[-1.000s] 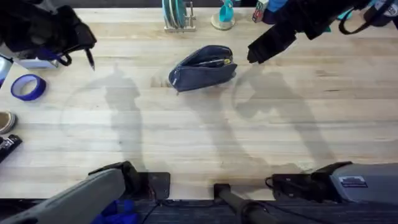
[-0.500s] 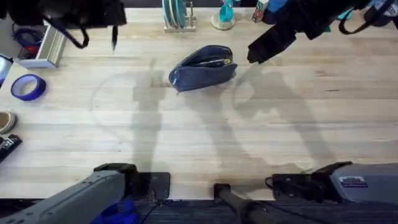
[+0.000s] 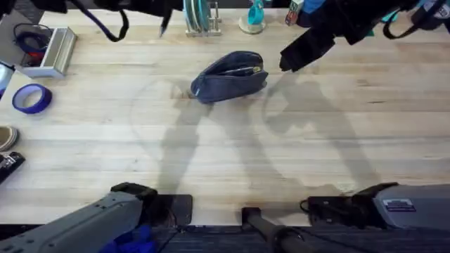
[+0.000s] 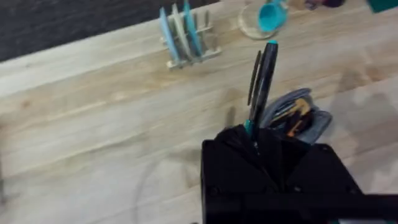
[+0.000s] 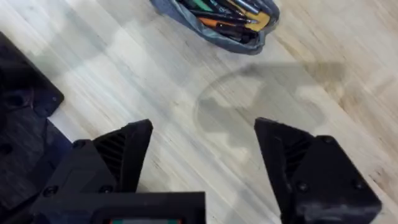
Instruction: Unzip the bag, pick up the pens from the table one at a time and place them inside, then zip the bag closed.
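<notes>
Left arm carries a pen toward the bag

The left gripper [image 4: 258,146] — clamped on a pen [image 4: 261,84] — has swung rightward; the right gripper [image 5: 205,155], fingers apart, unmoved beside the unzipped bag [image 3: 230,76].

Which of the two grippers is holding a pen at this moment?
The left gripper: a dark pen with a teal tip stands clamped between its fingers. The right gripper is open and empty.

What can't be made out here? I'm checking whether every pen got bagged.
- Pens inside the bag: right wrist view's edge cuts the pouch, so no count.
- Left gripper: overhead, the grip is out of frame; the left wrist view shows it holding a pen.
- Zipper pull: too small.
</notes>
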### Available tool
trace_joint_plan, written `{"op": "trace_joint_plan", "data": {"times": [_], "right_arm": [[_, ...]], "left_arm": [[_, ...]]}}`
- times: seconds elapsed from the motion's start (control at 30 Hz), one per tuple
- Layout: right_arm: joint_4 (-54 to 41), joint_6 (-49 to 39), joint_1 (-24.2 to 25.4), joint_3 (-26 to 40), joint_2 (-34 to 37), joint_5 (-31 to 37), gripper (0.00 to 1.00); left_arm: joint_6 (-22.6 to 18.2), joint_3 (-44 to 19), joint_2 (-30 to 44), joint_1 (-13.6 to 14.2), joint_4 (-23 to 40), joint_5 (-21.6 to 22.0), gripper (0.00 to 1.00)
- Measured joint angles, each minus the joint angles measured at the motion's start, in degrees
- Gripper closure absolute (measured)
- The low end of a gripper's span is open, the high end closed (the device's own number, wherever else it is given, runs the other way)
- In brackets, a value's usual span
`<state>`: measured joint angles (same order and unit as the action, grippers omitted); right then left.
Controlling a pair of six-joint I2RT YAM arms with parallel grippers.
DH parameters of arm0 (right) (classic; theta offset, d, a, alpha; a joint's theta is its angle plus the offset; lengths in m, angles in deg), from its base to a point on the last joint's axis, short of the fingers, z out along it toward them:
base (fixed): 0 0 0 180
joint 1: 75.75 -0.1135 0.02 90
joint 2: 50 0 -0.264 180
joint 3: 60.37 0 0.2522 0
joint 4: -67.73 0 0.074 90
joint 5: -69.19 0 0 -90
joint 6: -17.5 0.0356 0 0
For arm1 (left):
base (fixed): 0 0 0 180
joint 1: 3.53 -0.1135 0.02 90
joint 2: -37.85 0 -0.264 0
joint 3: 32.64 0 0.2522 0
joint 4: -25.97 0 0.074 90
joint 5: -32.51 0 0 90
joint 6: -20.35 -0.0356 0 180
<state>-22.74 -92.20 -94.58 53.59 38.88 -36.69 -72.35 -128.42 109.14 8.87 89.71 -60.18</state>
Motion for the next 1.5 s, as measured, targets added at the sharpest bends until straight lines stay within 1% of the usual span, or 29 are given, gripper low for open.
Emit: {"op": "trace_joint_plan", "data": {"times": [0.1,0.27,0.53,0.7,0.87,0.97,1.1,1.23,1.37,1.5], "right_arm": [[0.0,0.0,0.0,0.0,0.0,0.0,0.006],[0.0,0.0,0.0,0.0,0.0,0.0,0.006],[0.0,0.0,0.0,0.0,0.0,0.0,0.005],[0.0,0.0,0.0,0.0,0.0,0.0,0.005],[0.0,0.0,0.0,0.0,0.0,0.0,0.005],[0.0,0.0,0.0,0.0,0.0,0.0,0.005],[0.0,0.0,0.0,0.0,0.0,0.0,0.005],[0.0,0.0,0.0,0.0,0.0,0.0,0.005],[0.0,0.0,0.0,0.0,0.0,0.0,0.005],[0.0,0.0,0.0,0.0,0.0,0.0,0.006]], "left_arm": [[-1.9,0.0,0.0,0.5,-1.8,-3.6,0.96],[-6.2,-0.3,1.5,0.5,-4.6,-10.3,0.96],[-15.8,-0.3,6.1,0.5,-5.6,-21.2,0.96],[-21.2,-0.3,7.5,0.5,-5.7,-27.0,0.96],[-27.8,-0.3,8.1,0.6,-5.7,-32.3,0.96],[-31.1,-0.3,8.2,0.7,-5.6,-34.3,0.96],[-33.5,-0.3,8.2,0.9,-5.5,-35.6,0.959],[-34.5,-0.3,8.2,1.2,-4.1,-35.9,0.959],[-34.9,-0.3,9.0,2.5,-3.4,-36.1,0.959],[-35.1,-0.3,10.5,3.8,-3.2,-34.6,0.959]]}}
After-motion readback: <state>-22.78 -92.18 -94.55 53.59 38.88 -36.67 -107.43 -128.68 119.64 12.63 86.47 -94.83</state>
